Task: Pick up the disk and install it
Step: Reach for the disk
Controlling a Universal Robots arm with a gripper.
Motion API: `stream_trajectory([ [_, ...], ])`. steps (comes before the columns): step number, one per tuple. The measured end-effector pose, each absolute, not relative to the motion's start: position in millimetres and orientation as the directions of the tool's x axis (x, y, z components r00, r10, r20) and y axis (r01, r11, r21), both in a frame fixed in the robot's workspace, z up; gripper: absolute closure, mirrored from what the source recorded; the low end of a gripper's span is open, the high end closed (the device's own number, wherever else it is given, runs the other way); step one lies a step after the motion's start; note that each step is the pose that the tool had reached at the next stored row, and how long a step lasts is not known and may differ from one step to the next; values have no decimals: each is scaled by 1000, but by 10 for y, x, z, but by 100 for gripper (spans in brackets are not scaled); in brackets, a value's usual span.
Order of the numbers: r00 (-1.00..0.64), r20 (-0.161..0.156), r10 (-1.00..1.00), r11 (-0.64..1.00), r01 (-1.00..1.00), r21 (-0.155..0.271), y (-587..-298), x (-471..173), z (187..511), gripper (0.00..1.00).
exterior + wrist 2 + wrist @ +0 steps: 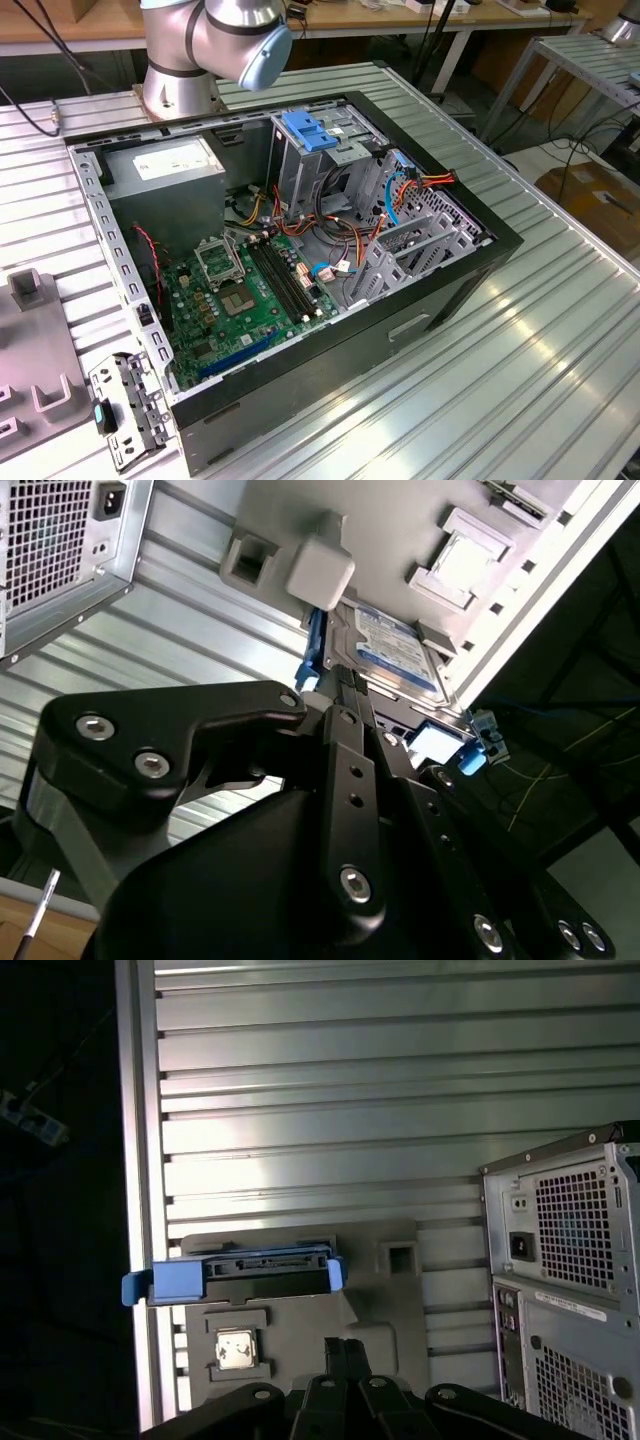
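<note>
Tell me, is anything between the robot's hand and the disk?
Nothing I can see. In the first wrist view the hand points at the grey plate, and the disk in its blue frame lies close by, only bare plate between.

disk [395,648] | dark casing, white label with blue band (label sideways) | standing upright on grey fixture plate [390,520]

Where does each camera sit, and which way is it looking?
Exterior view: off the arm, looking down into the open computer case; its joint shows.
First wrist view: on the arm, facing the disk in its blue carrier; the tool's black links show.
Second wrist view: on the arm, facing the same disk past the tool's links.
Both wrist views share disk, tool and the case's rear.
</note>
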State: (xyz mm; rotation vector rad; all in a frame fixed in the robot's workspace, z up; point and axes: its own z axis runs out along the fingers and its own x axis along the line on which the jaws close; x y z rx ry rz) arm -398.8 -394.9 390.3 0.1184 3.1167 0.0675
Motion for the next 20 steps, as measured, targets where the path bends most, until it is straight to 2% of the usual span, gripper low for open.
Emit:
stream_trajectory([
  [20,-997,-20,76,996,75,44,-3926,-4493,3891,89],
])
